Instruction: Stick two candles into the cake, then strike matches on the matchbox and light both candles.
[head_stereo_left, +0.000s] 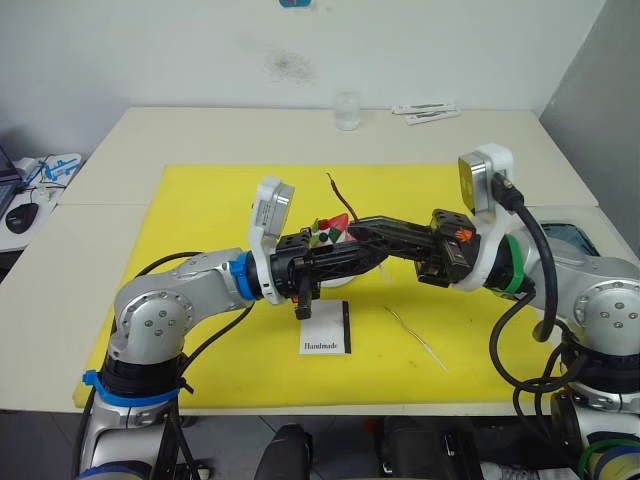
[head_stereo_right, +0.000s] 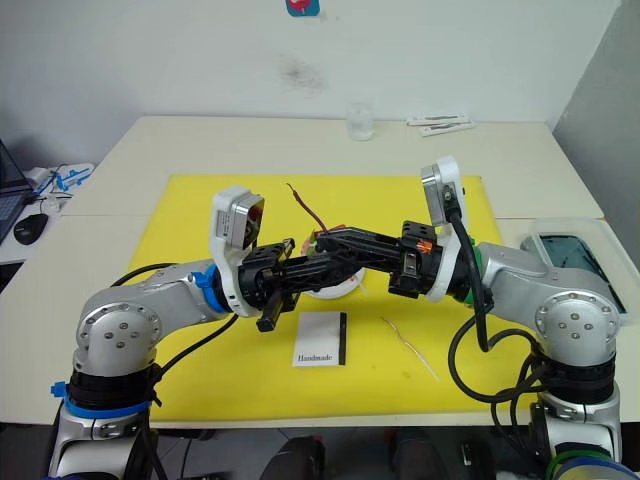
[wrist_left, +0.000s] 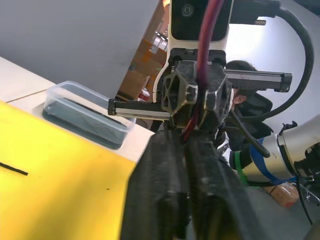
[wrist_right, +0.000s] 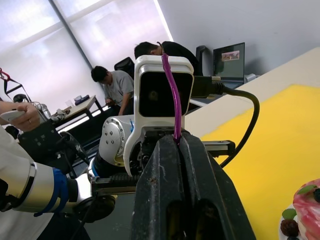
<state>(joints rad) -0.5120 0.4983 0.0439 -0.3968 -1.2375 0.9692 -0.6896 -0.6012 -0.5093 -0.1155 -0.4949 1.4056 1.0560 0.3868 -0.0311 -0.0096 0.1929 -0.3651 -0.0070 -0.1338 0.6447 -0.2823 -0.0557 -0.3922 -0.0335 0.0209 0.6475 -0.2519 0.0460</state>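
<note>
A wavy purple candle (head_stereo_left: 336, 193) rises from the tips of my right gripper (head_stereo_left: 356, 224), which is shut on it just above the cake (head_stereo_left: 328, 232). Only the cake's strawberry and green leaves show behind the fingers, with its white plate (head_stereo_right: 338, 290) below. My left gripper (head_stereo_left: 380, 262) reaches in under the right fingers, its fingers pressed together. The candle's lower end meets their tips, and I cannot tell if they pinch it. The white matchbox (head_stereo_left: 325, 328) lies on the mat in front of the cake. A short black match (wrist_left: 12, 169) lies on the mat.
A thin pale stick (head_stereo_left: 418, 338) lies on the yellow mat (head_stereo_left: 200, 200), right of the matchbox. A clear cup (head_stereo_left: 347, 110) and white packets (head_stereo_left: 425, 112) stand at the table's back. A plastic container (head_stereo_left: 580, 235) sits off the mat's right edge. People (wrist_right: 115, 82) sit beyond the table.
</note>
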